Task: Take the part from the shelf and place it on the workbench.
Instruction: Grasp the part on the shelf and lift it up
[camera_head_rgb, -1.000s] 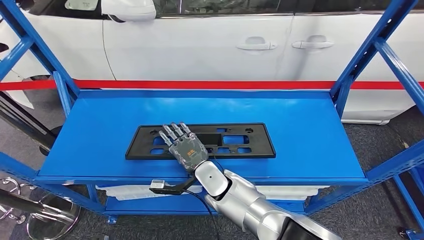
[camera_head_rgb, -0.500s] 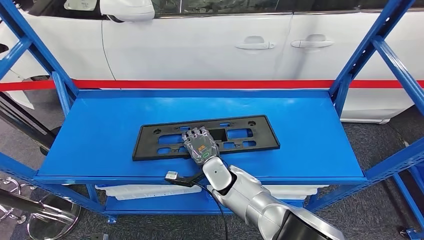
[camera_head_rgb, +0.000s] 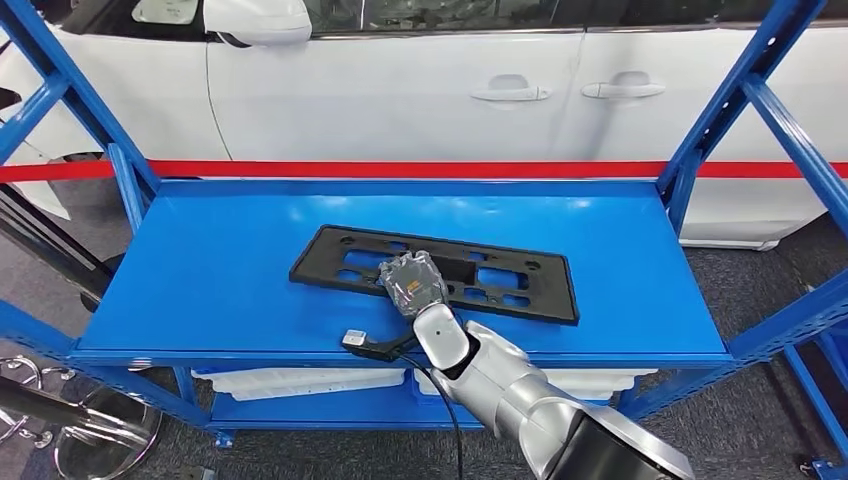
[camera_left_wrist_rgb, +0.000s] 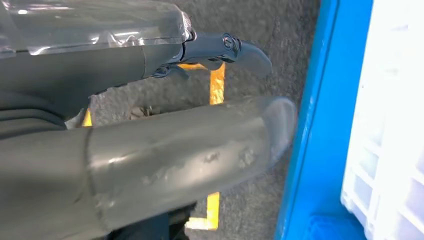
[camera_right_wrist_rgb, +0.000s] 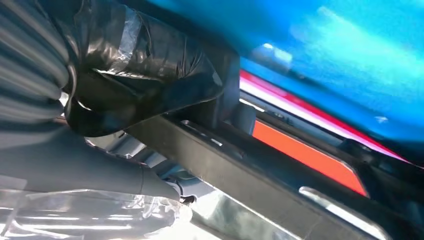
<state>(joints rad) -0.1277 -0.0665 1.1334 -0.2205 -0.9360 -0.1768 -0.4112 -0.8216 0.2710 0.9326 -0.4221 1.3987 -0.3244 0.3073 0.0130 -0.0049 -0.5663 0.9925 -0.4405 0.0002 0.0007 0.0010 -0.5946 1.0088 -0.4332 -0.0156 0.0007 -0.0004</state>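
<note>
Sitting behind everything: a white car (camera_head_rgb: 420, 80) with a red barrier tape stretched in front of it. Framing the scene, a blue metal shelf (camera_head_rgb: 200, 290) with slanted uprights, smooth painted deck.

Lying on that deck, roughly mid-shelf and skewed at an angle: the part (camera_head_rgb: 520, 285), a flat black plastic plate, long and rectangular, full of cutouts and small holes. Looking lifted off the deck at the near edge in the right wrist view, with the tape's red showing through the openings.

Reaching in from below, silver arm bending at the wrist, right hand (camera_head_rgb: 413, 280) curling over the part's near edge and gripping it, fingers wrapped in clear film and closed round the black bar (camera_right_wrist_rgb: 215, 165).

Hanging down by the shelf's blue edge over grey floor: left hand (camera_left_wrist_rgb: 150, 125), thumb and dark finger apart, holding nothing.
</note>
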